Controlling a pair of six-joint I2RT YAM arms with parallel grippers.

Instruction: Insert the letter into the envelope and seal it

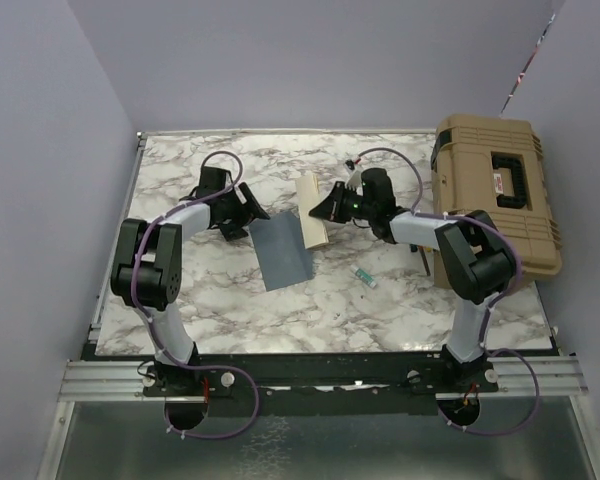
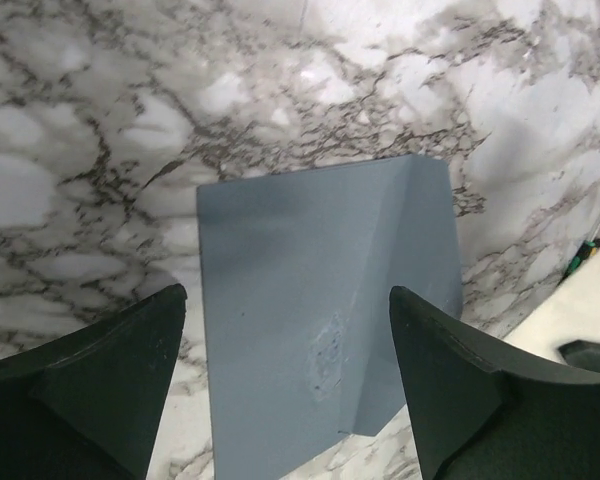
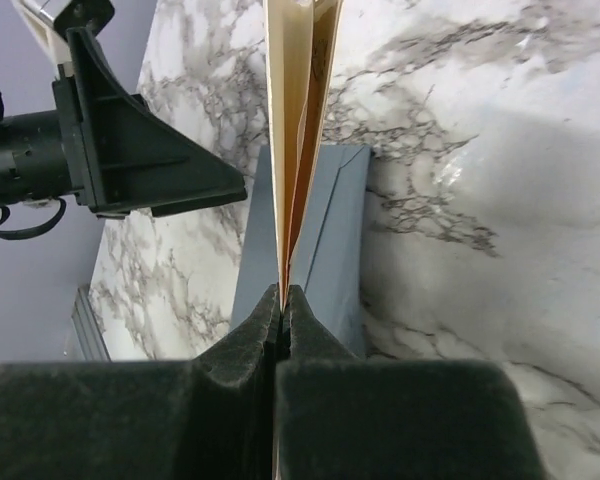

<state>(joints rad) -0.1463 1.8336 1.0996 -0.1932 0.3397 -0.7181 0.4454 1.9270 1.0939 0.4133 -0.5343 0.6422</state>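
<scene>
Left claw: hanging wide open, gripping nothing, its fingers straddling the envelope from above.
Right claw: pinching fully shut on the near edge of the letter.
Envelope: lying flat on the marble desk just below the left claw, its long axis running from that claw toward the arm bases.
Letter: held roughly flat, reaching straight out from the right claw, over the envelope's right side.
Left wrist only: showing a crease down the envelope's right part and a scuffed patch.
Right wrist only: showing the letter as a thin doubled sheet.
Top view only: showing a tan toolbox behind the right claw, its red-and-white label being too small to read.
</scene>
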